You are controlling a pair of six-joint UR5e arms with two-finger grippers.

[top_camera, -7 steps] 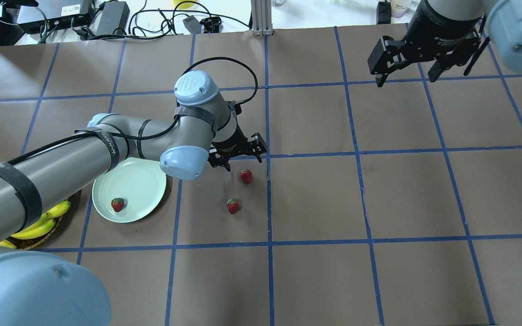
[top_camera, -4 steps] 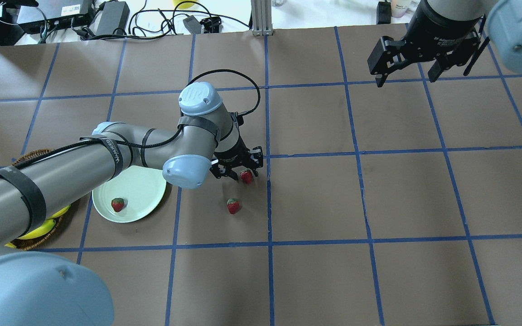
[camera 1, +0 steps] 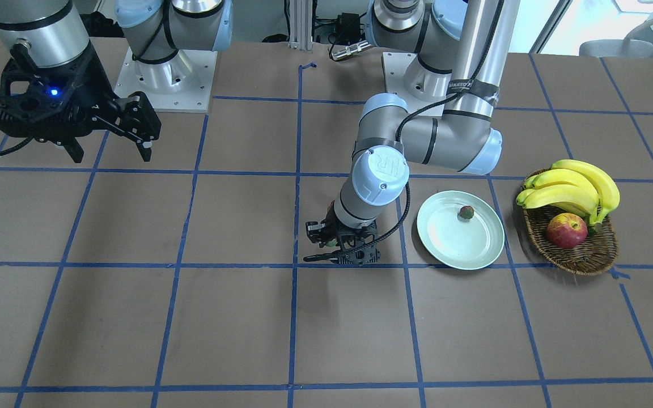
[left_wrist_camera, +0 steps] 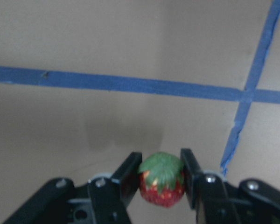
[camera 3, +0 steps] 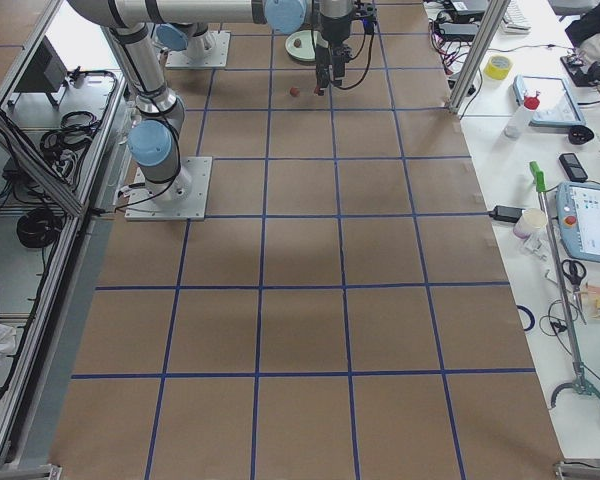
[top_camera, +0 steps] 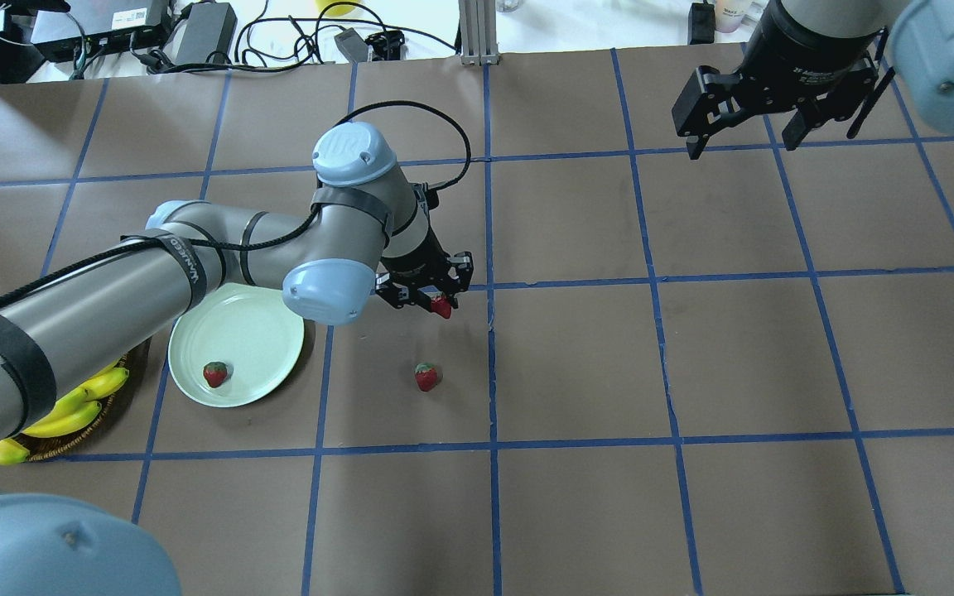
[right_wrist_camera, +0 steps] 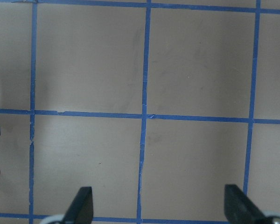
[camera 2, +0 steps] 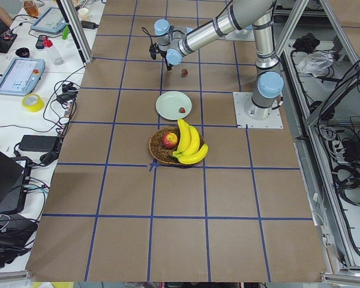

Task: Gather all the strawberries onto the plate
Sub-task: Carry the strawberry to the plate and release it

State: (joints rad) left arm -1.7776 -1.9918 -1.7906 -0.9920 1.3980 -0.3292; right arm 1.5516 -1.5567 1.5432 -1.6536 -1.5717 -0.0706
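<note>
My left gripper [top_camera: 436,300] is shut on a strawberry [top_camera: 442,309] and holds it just above the table, right of the plate [top_camera: 253,327]. In the left wrist view the berry [left_wrist_camera: 162,184] sits pinched between the two fingers [left_wrist_camera: 129,175]. The pale green plate [camera 1: 451,241] holds a second strawberry [top_camera: 214,374], also seen in the front view [camera 1: 466,212]. A third strawberry [top_camera: 426,377] lies on the table in front of the left gripper. My right gripper [top_camera: 742,136] hangs open and empty at the far right; it also shows in the right wrist view [right_wrist_camera: 159,210].
A wicker basket [camera 1: 581,258] with bananas [camera 1: 570,184] and an apple [camera 1: 566,230] stands beside the plate, on its side away from the left gripper. The left forearm passes over the plate's far rim. Cables and power bricks [top_camera: 204,33] lie beyond the table's far edge.
My left gripper came down over the farther table strawberry, shut on it and lifted it slightly. The other two berries and the right arm have not moved.
</note>
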